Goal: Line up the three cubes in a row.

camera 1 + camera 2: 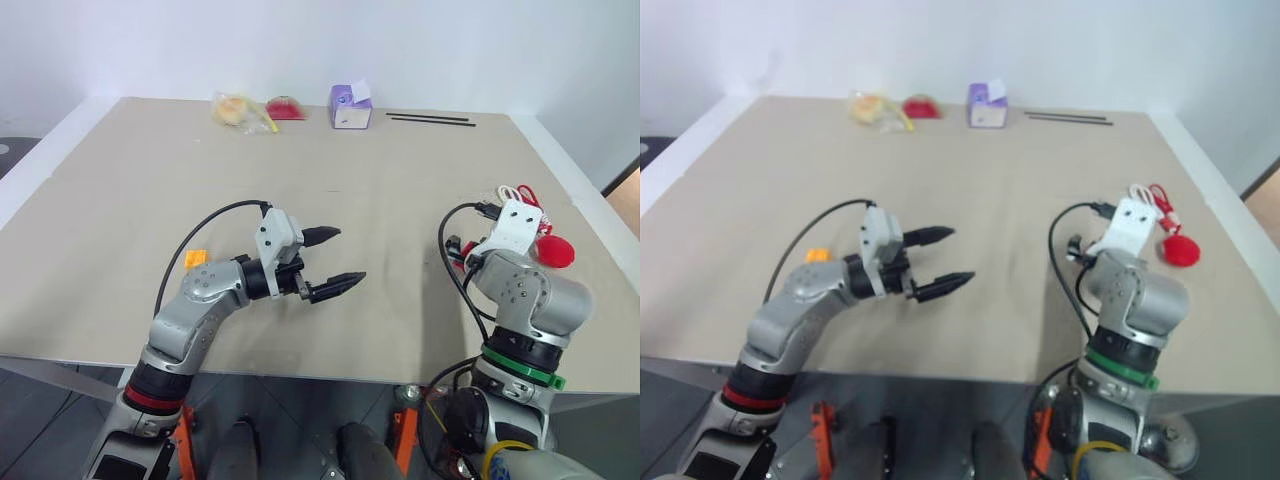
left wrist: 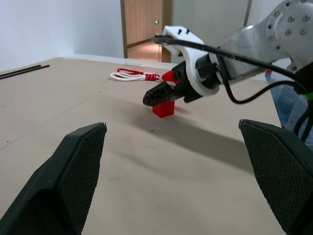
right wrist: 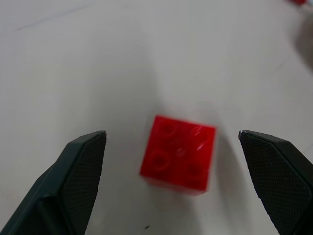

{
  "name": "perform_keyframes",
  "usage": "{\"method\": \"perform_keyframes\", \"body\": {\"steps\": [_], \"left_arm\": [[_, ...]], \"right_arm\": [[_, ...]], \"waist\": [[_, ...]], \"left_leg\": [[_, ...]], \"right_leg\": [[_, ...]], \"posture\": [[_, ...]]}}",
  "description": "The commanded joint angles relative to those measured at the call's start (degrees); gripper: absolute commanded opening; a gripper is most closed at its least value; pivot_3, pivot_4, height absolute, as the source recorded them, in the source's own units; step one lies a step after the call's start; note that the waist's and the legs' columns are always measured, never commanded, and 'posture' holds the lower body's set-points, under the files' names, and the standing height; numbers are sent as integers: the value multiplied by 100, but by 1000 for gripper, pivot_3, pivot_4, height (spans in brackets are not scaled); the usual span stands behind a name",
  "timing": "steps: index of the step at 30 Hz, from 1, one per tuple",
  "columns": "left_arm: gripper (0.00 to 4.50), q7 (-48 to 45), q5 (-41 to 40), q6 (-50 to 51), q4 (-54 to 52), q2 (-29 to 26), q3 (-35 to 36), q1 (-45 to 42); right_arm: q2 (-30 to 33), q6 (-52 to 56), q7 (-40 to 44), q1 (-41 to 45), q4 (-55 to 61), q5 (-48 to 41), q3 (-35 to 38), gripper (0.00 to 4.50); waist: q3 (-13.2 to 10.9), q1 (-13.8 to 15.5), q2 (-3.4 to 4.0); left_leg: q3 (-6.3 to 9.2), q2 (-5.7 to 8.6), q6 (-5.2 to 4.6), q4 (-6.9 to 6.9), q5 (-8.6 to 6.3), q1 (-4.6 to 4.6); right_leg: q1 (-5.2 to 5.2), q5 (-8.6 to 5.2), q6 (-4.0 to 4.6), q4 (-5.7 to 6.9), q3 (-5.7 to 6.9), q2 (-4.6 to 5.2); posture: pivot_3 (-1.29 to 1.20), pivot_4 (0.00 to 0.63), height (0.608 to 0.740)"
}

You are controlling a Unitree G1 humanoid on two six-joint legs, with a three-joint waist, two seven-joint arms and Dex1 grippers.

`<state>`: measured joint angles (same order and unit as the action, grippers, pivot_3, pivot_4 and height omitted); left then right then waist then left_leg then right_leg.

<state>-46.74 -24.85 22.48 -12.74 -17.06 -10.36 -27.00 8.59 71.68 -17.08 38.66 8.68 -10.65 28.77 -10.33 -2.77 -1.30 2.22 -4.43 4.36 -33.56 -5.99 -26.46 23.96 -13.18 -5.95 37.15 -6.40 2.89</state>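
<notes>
My table (image 1: 120, 200) is a matte beige board against a plain white wall; a wooden door (image 2: 142, 22) shows beyond its far side. My left gripper (image 1: 333, 262) hangs over the middle, jaws wide and empty. My right gripper (image 3: 173, 181) is spread wide too — poised above the red cube (image 3: 179, 153), not touching it. The yellow-orange cube (image 1: 195, 258) sits by my left arm.

Left gripper (image 1: 337, 257) held level over mid-table, pointing toward the right, black fingers spread wide. Right gripper (image 3: 173, 181) angled downward, fingers (image 3: 73, 181) wide apart, nothing gripped.
</notes>
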Motion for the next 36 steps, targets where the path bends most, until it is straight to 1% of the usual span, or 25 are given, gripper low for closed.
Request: {"method": "perform_keyframes", "body": {"steps": [1,4,6,7,9,12,14,17,18,19,20,24,26,27,29,31,34,36], "left_arm": [[4500,28,-31,-91,-156,4,92,-26],[4500,50,-32,-92,-170,8,93,-22],[4500,55,-32,-96,-174,8,94,-17],[4500,56,-34,-96,-179,6,95,-14],[4500,59,-28,-105,-168,9,93,-17],[4500,61,-25,-119,-155,13,95,-29],[4500,55,-25,-126,-146,6,103,-35],[4500,10,-41,-121,-160,-53,130,-16],[4500,-42,-46,-110,-183,-123,143,13],[4500,-77,-48,-103,-192,-169,149,25],[4500,-133,-67,-83,-206,-239,171,45],[4500,-443,-148,-72,-262,-701,326,208],[4500,-557,-176,-82,-256,-872,392,264],[4500,-633,-188,-99,-247,-968,423,296],[4500,-788,-199,-122,-223,-1117,443,336],[4500,-952,-205,-120,-252,-1308,476,411],[4500,-1105,-221,-104,-266,-1479,505,471],[4500,-1151,-246,-79,-283,-1537,520,498]], "right_arm": [[-55,-183,-87,133,47,93,33,3942],[-90,-252,-101,75,11,136,35,2877],[-93,-343,-105,54,-34,166,48,2274],[-88,-373,-100,51,-53,178,46,1803],[-70,-442,-90,58,-108,202,42,1252],[-11,-499,-20,47,-130,220,-26,1253],[178,-535,258,-28,-116,202,-260,1253],[649,-580,1168,-60,-206,-100,-672,1253],[1091,-831,1924,-152,-238,-201,-1126,1253],[1407,-1027,2443,-216,-271,-256,-1450,1253],[1810,-1243,3160,-285,-257,-375,-1830,1253],[3129,-2681,5934,-248,-640,-731,-2667,1253],[3585,-3304,7062,-321,-772,-793,-3028,1253],[3675,-3643,7504,-266,-932,-828,-3113,1253],[3711,-3946,8044,-60,-1297,-900,-3197,1253],[3833,-4370,8888,171,-1635,-789,-3541,1253],[3781,-4913,9493,523,-2137,-512,-3929,1253],[3727,-5027,9850,696,-2268,-452,-4130,1253]], "waist": [[0,0,0],[0,0,0],[0,0,0],[0,0,0],[0,0,0],[0,0,0],[0,-1,1],[-1,-2,1],[-1,-3,1],[-1,-4,1],[-2,-6,2],[-4,-15,1],[-5,-10,-1],[-6,-9,-4],[-9,-14,-7],[-9,-18,-7],[-11,-11,-8],[-11,-5,-9]], "left_leg": [[0,0,0,0,0,0],[0,0,0,0,0,0],[0,0,0,2,0,0],[0,0,0,2,0,0],[0,0,0,3,0,0],[0,0,0,3,0,0],[0,0,0,3,0,0],[0,0,0,3,0,-1],[0,0,0,3,-1,0],[0,0,1,4,0,0],[0,0,1,4,-1,-1],[-2,0,1,12,-3,0],[-2,0,2,16,-4,0],[-2,0,3,15,-6,0],[-2,0,6,15,-8,0],[-4,0,7,12,-8,0],[-5,-1,8,11,-8,0],[-5,0,9,10,-8,-1]], "right_leg": [[0,0,0,0,0,0],[0,-1,-1,0,0,0],[1,-1,-1,0,0,0],[2,-1,-1,0,0,0],[2,-2,-1,0,0,0],[2,-2,0,0,0,0],[2,-2,0,-1,0,0],[2,-2,0,-2,0,0],[2,-3,0,-2,0,0],[3,-3,0,-1,0,0],[3,-4,0,-3,0,0],[6,-11,2,-6,0,1],[6,-17,1,-6,0,1],[5,-19,2,-7,0,1],[5,-20,1,-10,0,1],[7,-19,2,-10,0,1],[10,-19,2,-9,0,1],[12,-18,4,-9,0,2]], "posture": [[0,150,740],[0,150,740],[0,150,740],[0,150,740],[0,150,740],[0,150,740],[0,150,740],[0,150,740],[0,150,740],[0,150,740],[0,150,740],[0,150,740],[0,150,740],[0,150,740],[0,150,740],[0,150,740],[0,150,740],[0,150,740]]}}
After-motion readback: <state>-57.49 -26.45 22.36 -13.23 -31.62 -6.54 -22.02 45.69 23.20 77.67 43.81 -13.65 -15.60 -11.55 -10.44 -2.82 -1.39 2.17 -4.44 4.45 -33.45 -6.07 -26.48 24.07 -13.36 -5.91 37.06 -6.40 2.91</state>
